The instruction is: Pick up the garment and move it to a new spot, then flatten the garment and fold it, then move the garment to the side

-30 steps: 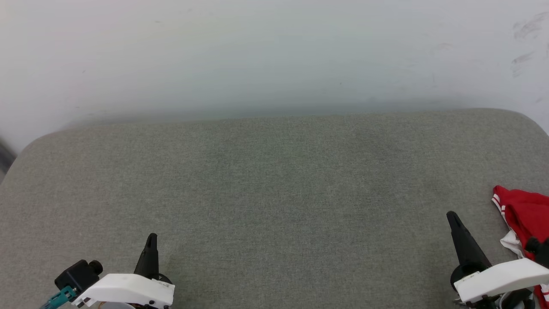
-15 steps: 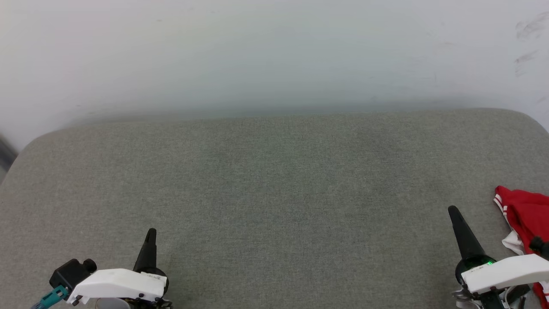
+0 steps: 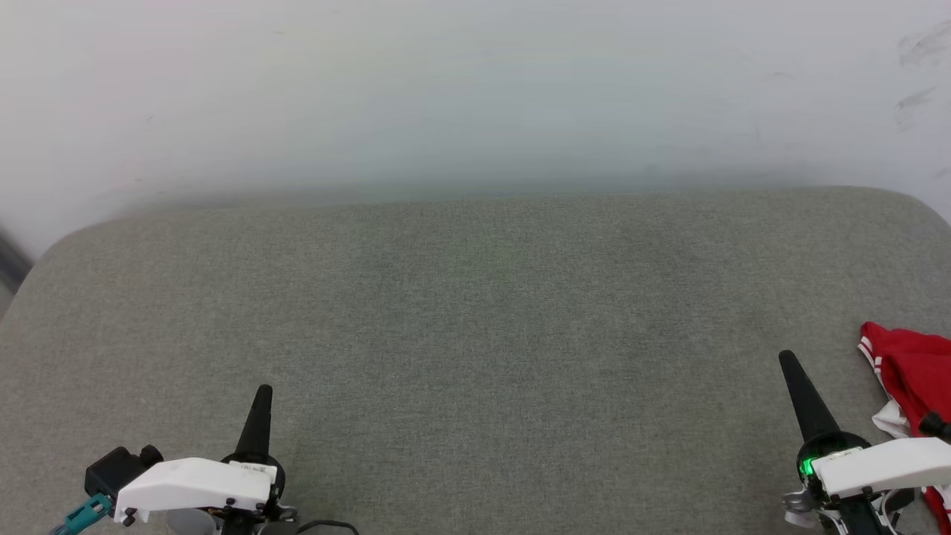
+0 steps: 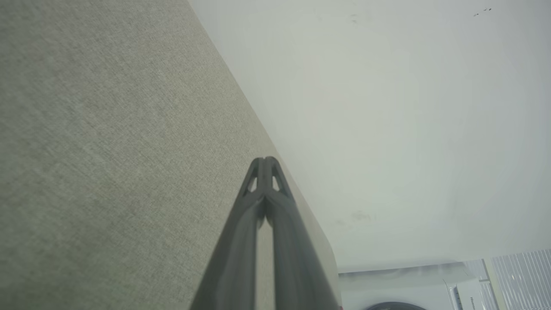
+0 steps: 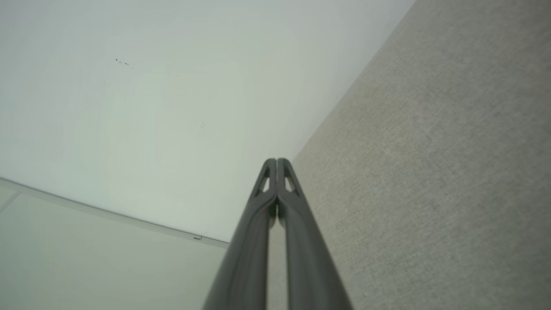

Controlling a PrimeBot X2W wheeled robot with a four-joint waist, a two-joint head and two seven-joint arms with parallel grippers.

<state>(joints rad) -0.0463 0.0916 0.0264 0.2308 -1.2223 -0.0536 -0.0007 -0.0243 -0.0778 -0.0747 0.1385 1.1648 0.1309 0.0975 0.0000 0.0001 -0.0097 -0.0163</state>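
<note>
**Red garment bunched at the right edge, both claws clenched and empty**

The wide grey woven-fabric tabletop (image 3: 475, 312) spans almost the whole head view. Its far edge runs straight along a plain white wall (image 3: 475, 89), and its far corners round off at the upper left and upper right. Nearly all of the cloth surface lies bare, flat and unwrinkled across the middle of the frame.

At the lower left, the left claw (image 3: 261, 394) has its two long, dark, tapered fingers pressed into a single point, gripping nothing. The left wrist view shows this claw (image 4: 264, 161) with its tips meeting, seen against the line where tabletop meets wall. At the lower right, the right claw (image 3: 786, 360) is likewise clenched and empty. The right wrist view shows it (image 5: 276, 161) with its tips together.

The bright red soft-fabric garment (image 3: 910, 364), with red-and-white stripe trim and a fold of white cloth, lies crumpled at the right edge of the head view. The frame cuts it off. It sits near the right claw's dark fingers without touching them, and the arm's white shell overlaps its lower part.
</note>
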